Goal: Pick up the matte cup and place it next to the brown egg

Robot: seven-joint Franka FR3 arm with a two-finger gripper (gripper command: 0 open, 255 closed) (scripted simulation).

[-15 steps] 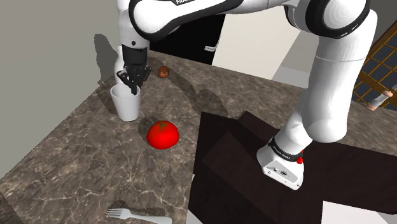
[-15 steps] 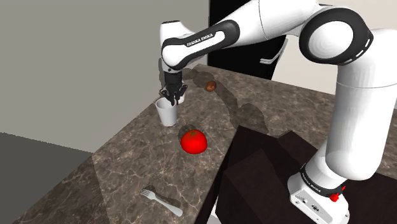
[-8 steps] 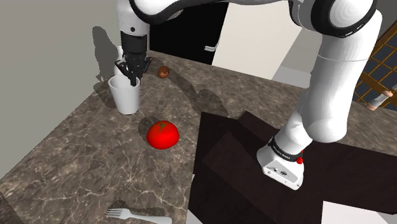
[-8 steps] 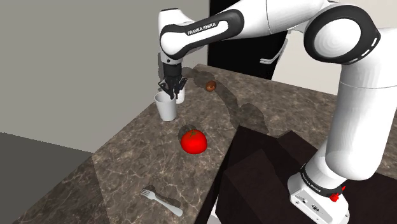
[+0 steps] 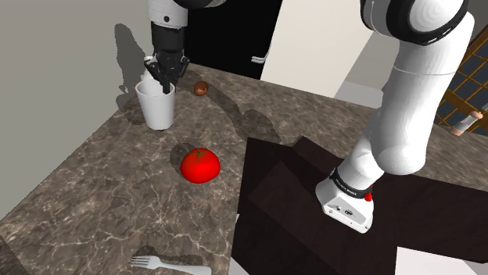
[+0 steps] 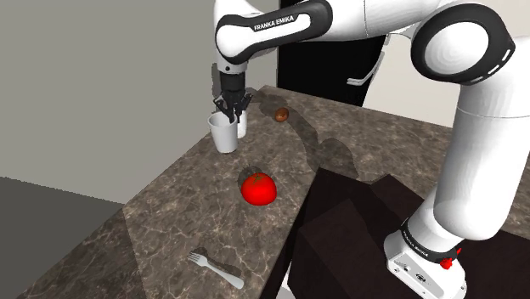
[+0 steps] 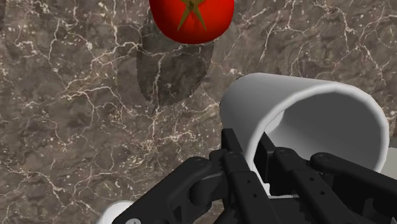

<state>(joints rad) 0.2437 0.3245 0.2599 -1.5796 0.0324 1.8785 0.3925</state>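
"FRANKA EMIKA" stands in white capitals on the dark band of the arm's (image 6: 357,17) forearm link (image 6: 272,21), while small white marks on its base (image 5: 344,199) (beside the red button (image 5: 369,197)) may be lettering, too small to read.

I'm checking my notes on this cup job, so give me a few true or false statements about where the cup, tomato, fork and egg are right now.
1. The gripper clasps the cup's wall, one finger inside, one outside. True.
2. The tomato sits inside the cup. False: it lies on the counter, apart from the cup.
3. The fork lies beside the egg. False: they are at opposite ends of the counter, with the tomato between.
4. The cup is upright, mouth up. True.
5. The cup touches the egg. False: a gap of counter shows between them.
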